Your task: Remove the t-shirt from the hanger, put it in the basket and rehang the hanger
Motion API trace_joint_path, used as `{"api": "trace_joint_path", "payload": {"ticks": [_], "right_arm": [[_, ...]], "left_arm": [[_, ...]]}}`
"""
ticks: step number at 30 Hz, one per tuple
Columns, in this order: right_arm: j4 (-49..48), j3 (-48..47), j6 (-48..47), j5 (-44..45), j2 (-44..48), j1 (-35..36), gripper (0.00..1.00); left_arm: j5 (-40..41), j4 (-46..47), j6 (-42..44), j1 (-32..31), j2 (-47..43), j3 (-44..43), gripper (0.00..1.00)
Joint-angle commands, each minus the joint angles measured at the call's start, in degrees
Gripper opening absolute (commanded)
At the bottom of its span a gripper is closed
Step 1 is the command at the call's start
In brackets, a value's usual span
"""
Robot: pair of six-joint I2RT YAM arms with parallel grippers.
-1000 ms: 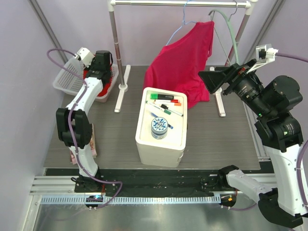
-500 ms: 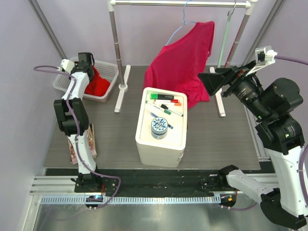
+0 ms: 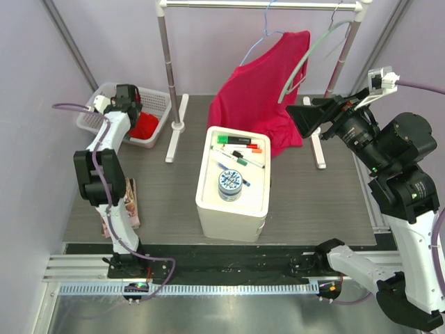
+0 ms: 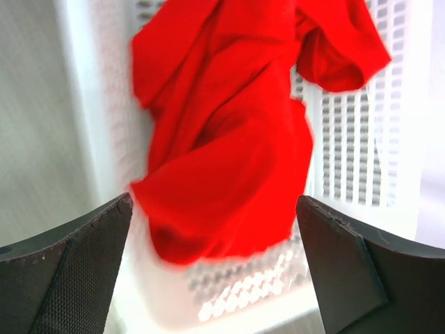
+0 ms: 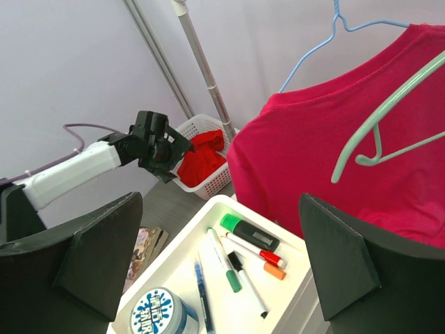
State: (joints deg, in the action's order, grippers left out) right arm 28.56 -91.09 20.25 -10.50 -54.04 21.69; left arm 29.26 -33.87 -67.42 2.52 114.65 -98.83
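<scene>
Crimson t-shirt [image 3: 261, 97] hung skewed on a thin blue wire hanger [image 5: 310, 60] under the rack's metal rail [image 3: 264, 5] at back of table. Soft knit, draped in loose folds, hem down by the white box [image 3: 205, 202]. Next to it, an empty pale-green hanger [image 5: 368, 124], tilted. L gripper [image 4: 214, 209] was spread wide, holding nothing, over a white lattice plastic basket [image 4: 389, 139] w/ crumpled red cloth [image 4: 222, 160] inside. R gripper [image 5: 221, 209] was spread wide too, empty, facing the t-shirt, apart from it.
</scene>
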Motion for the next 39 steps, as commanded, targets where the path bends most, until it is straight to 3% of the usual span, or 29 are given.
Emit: {"api": "trace_joint_path", "payload": {"ticks": [1, 12, 18, 22, 26, 32, 37, 39], "right_arm": [[-1.49, -0.32, 0.23, 0.66, -0.71, 0.37, 1.0], [2.29, -5.67, 2.6, 3.12, -6.07, 0.37, 1.0], [3.0, -9.28, 4.71, 1.89, -9.32, 0.37, 1.0], [3.0, -10.33, 6.81, 1.71, -10.73, 0.45, 1.0], [3.61, -11.56, 8.84, 0.05, -13.19, 0.37, 1.0], [5.36, -14.99, 9.02, 0.39, -15.65, 0.37, 0.99], [6.16, -18.42, 8.75, 1.54, -16.97, 0.37, 0.99], [6.42, -19.82, 8.58, 1.01, -18.55, 0.37, 0.99]], "left_arm": [[-2.26, 6.09, -0.52, -0.24, -13.56, 9.76, 1.0], [-12.88, 13.81, -2.9, -6.3, -41.59, 37.45, 1.0], [-26.06, 19.35, 4.21, -8.23, -54.52, 43.09, 0.93], [-31.08, 32.77, 13.61, -12.43, -58.14, 44.25, 0.83], [-39.08, 35.97, 20.56, -16.4, -53.58, 37.67, 0.83], [-48.05, 34.58, 30.66, -23.61, -38.29, 16.26, 0.82], [-50.0, 33.87, 42.53, -25.9, -26.79, 5.42, 0.84], [-48.86, 28.45, 45.26, -25.82, -23.35, -1.26, 0.84]]}}
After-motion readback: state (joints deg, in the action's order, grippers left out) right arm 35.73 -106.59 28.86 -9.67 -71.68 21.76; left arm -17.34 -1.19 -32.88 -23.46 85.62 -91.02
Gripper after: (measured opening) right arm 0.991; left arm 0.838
